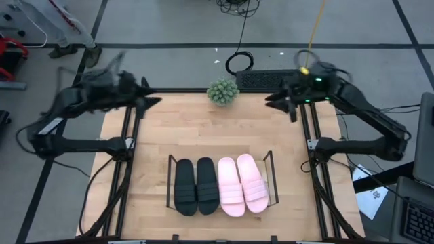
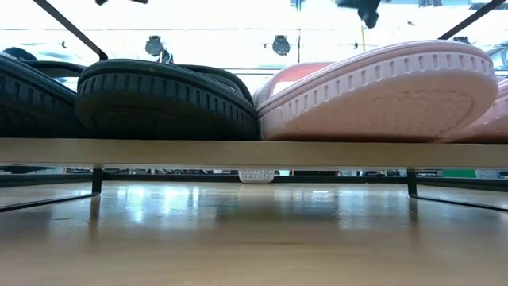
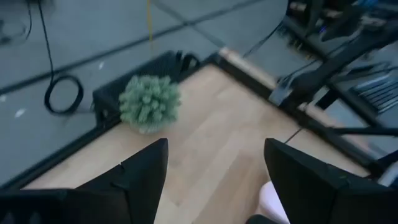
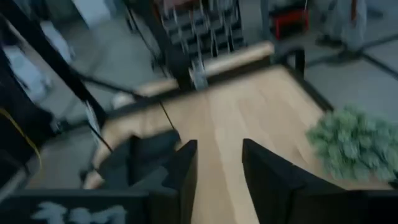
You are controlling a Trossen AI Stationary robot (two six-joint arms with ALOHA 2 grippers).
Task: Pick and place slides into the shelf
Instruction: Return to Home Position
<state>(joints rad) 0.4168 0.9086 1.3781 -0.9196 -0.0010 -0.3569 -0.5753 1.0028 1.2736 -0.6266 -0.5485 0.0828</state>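
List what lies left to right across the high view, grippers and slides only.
left gripper → first black slide → second black slide → first pink slide → second pink slide → right gripper

A robotics lab: loose cables (image 1: 239, 62) on a tape-lined grey floor (image 1: 169, 27) around a metal-framed wooden workbench (image 1: 203, 129)

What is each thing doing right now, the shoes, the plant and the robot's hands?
black slides: on the shelf, side by side.
pink slides: on the shelf, right beside the black pair.
shelf: holding all four slides.
plant: upright at the table's back edge.
left gripper: open, empty, above the table.
right gripper: closing, empty, above the table.
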